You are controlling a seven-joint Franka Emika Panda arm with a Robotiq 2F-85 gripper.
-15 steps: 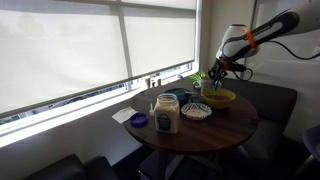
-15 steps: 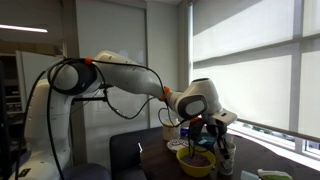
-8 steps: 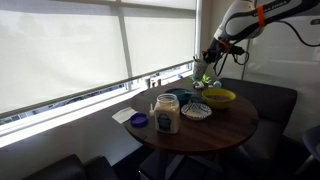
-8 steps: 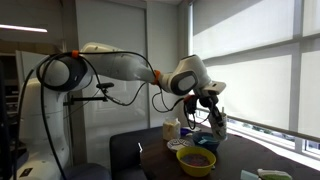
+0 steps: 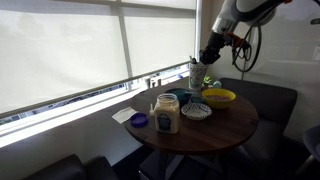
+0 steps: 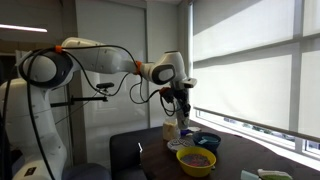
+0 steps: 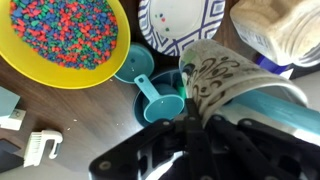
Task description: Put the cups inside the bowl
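My gripper [image 7: 195,112] is shut on the rim of a pale cup [image 7: 225,80] with a dark swirl pattern and holds it high above the table. In an exterior view the gripper [image 5: 204,60] carries the cup [image 5: 196,73] near the window, behind the bowls. The white bowl with the dark blue pattern [image 7: 180,20] lies below, also seen on the round table [image 5: 196,110]. Two teal measuring cups [image 7: 150,92] lie on the table under the held cup. In an exterior view the gripper [image 6: 181,106] hangs above the table's far side.
A yellow bowl of coloured beads [image 7: 65,40] stands beside the patterned bowl, also in both exterior views [image 5: 219,96] [image 6: 196,160]. A big clear jar [image 5: 166,113] and a blue lid [image 5: 139,121] sit toward the front. The window sill runs behind the table.
The arm has risen and swung away from beside the yellow bowl toward the window, carrying the cup with it. The things on the table have not moved.
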